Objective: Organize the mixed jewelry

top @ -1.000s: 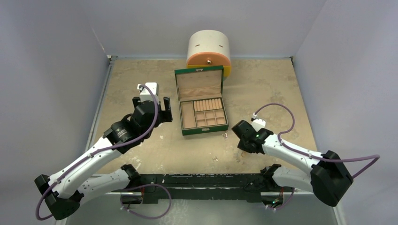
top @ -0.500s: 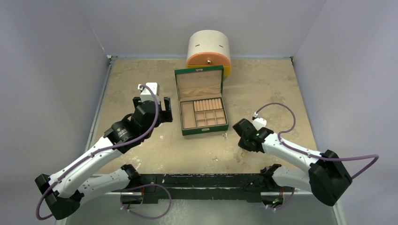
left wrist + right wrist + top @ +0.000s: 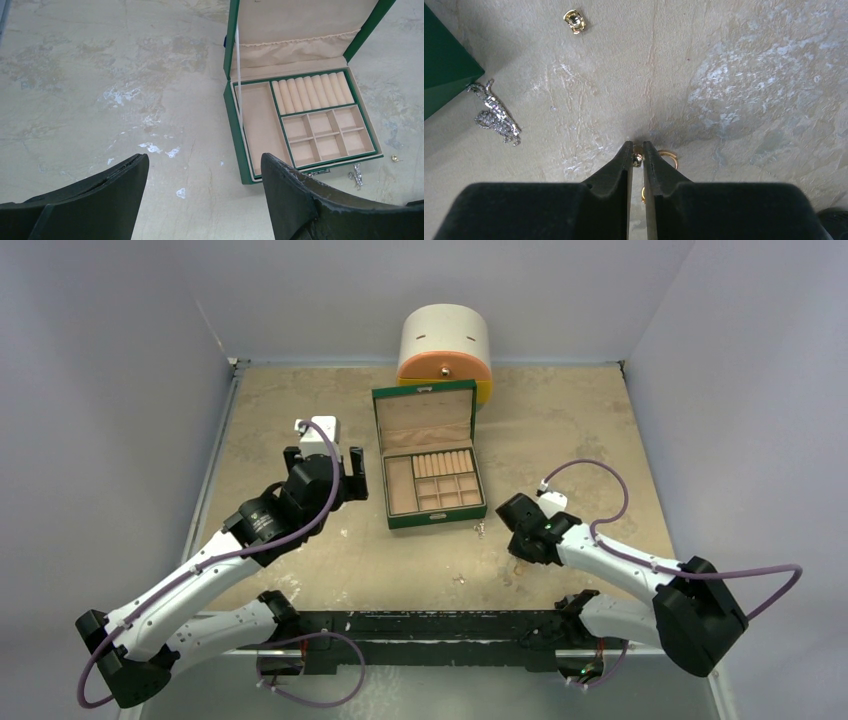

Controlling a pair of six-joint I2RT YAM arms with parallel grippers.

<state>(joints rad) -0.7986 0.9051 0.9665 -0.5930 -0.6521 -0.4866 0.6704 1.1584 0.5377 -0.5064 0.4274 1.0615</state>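
Observation:
The mixed jewelry lies on the table in front of the open green box [image 3: 430, 521], toward its right corner. In the right wrist view, my right gripper [image 3: 637, 147] points down at the table, its jaws pinched onto a tiny gold piece [image 3: 638, 159] at the fingertips. A thin gold ring [image 3: 670, 156] lies just right of the tips, partly hidden. Farther off are a gold bit [image 3: 574, 21] and a silvery chain piece [image 3: 494, 114] by the box corner [image 3: 444, 65]. My left gripper [image 3: 204, 156] hangs open and empty over bare table, left of the box [image 3: 235, 115].
A white cylinder with an orange band [image 3: 445, 345] stands behind the box at the back wall. The box lid stands upright. Grey walls close in the table on the left, back and right.
The right jaws have narrowed around the tiny gold piece. The right arm has shifted only slightly, and the left arm has not moved.

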